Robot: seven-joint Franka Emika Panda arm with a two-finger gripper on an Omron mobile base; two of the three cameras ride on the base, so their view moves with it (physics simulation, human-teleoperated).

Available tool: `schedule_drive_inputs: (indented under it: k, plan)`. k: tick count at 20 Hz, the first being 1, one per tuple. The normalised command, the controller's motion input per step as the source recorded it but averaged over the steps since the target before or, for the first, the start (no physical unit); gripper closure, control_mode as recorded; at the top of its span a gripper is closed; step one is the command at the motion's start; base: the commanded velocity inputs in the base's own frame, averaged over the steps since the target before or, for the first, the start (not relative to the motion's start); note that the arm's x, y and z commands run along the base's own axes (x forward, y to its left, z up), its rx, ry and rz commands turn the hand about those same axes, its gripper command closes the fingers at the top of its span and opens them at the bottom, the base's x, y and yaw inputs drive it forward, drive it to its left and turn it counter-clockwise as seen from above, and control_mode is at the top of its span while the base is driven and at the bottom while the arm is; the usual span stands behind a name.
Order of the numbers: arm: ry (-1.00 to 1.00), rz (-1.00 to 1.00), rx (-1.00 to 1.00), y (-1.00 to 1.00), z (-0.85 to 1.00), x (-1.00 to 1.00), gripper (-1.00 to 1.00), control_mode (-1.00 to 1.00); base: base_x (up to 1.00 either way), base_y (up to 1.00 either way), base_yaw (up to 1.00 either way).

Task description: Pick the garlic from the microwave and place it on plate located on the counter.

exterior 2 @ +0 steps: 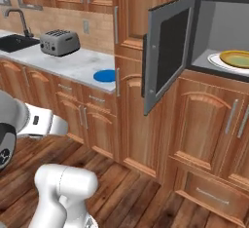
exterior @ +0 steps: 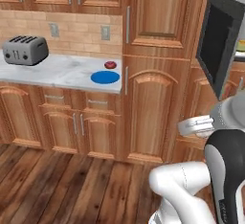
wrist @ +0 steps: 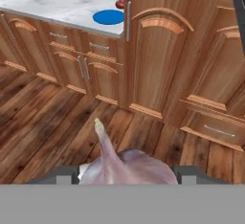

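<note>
Standing beside the counter [exterior: 57, 72] is a tall wooden cabinet column [exterior: 155, 103] whose arched door juts past the counter's right end. On the marble slab sit a grey four-slot toaster [exterior: 25, 50] at the left, the plate [exterior: 105, 77] near the right edge, and a red donut [exterior: 110, 65] just behind the plate, close to it but apart. In the right base view a black sink [exterior 2: 14, 42] with a dark faucet lies left of the toaster. The microwave [exterior 2: 219, 32] is set in the cabinetry to the right of the column, its black door [exterior 2: 168, 51] swung wide open toward the counter side; inside, a yellow-rimmed olive dish [exterior 2: 236, 58] rests on a white turntable [exterior 2: 216, 60]. Drawers and cupboard doors with silver bar handles run below, above a dark plank floor [wrist: 43, 122].

No writing or brand can be read anywhere; the toaster's front shows only small unreadable marks.

The garlic [wrist: 125, 163] is a pale pinkish-white bulb with faint lilac streaks and a thin pointed stem rising to a cream tip. It sits between the two dark fingertips of the claw [wrist: 128, 175], which is closed around it, well above the floor and well apart from the plate.
</note>
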Motion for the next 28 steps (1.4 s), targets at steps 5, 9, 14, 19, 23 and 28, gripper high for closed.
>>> schedule_drive_inputs:
  k: [5,9,14,19,23,28]
  plan:
    - [0.00,0.00,0.00,0.00,0.00,0.00,1.00,1.00,1.00,1.00,-0.07]
    - [0.00,0.00,0.00,0.00,0.00,0.00,1.00,1.00,1.00,1.00,-0.19]
    - [0.00,0.00,0.00,0.00,0.00,0.00,1.00,1.00,1.00,1.00,-0.38]
    - [0.00,0.00,0.00,0.00,0.00,0.00,1.00,1.00,0.99,1.00,-0.49]
    - [0.00,0.00,0.00,0.00,0.00,0.00,1.00,1.00,0.82,0.91,-0.49]
    - [0.00,0.00,0.00,0.00,0.00,0.00,1.00,1.00,0.60,0.57,-0.51]
